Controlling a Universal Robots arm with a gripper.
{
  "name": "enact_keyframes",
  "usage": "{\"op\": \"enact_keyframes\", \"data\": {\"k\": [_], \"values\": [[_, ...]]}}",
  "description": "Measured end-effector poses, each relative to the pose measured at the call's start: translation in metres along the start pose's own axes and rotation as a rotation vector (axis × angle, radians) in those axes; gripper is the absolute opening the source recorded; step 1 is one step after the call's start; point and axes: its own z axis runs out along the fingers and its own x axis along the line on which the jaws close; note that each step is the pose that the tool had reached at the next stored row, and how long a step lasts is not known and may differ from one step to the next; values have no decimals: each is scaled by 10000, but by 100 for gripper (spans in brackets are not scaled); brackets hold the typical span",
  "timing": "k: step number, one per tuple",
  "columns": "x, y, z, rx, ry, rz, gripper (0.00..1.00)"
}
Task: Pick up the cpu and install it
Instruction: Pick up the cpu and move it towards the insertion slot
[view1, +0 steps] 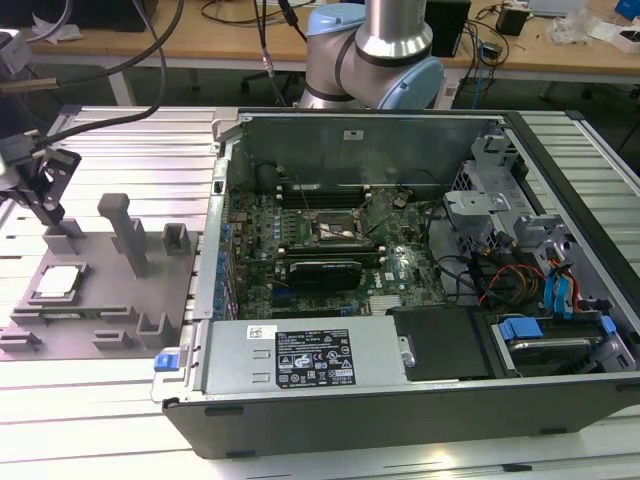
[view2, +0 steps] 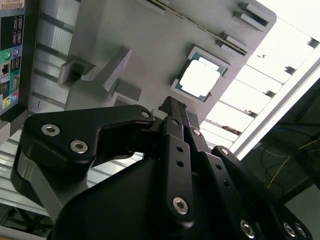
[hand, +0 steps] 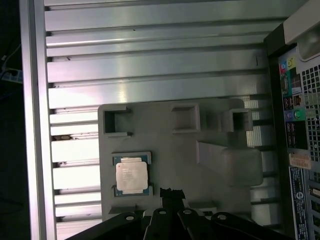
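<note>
1. The cpu (view1: 58, 281) lies flat, silvery top up, in a square recess of the grey fixture plate (view1: 112, 292), near the plate's edge on the exterior view's left.
2. In both wrist views the cpu (hand: 132, 177) (view2: 201, 80) sits just beside the tips of my jaws, off to one side of them and clear of them. Nothing touches it.
3. In the exterior view my jaws hang over the far edge of the plate, beyond the cpu and above it.
4. My jaws are closed, the two tips meeting with no gap that I can see. They hold nothing.
5. I cannot tell whether the tips touch the plate or one of its raised blocks.
6. An upright post (view1: 128, 232) and several low pockets stand on the plate, between the cpu and the plate's edge nearest the computer.
7. The plate rests on the ribbed aluminium counter (view1: 140, 150), toward the counter's edge on the exterior view's left.
8. The open computer case (view1: 400, 420) lies just beside the plate, its board facing up, with the socket (view1: 338, 228) well apart from the cpu.
</note>
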Motion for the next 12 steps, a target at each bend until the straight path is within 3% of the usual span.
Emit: {"op": "enact_keyframes", "data": {"k": [12], "values": [[2, -3, 62, -1, -1, -1, 11]]}}
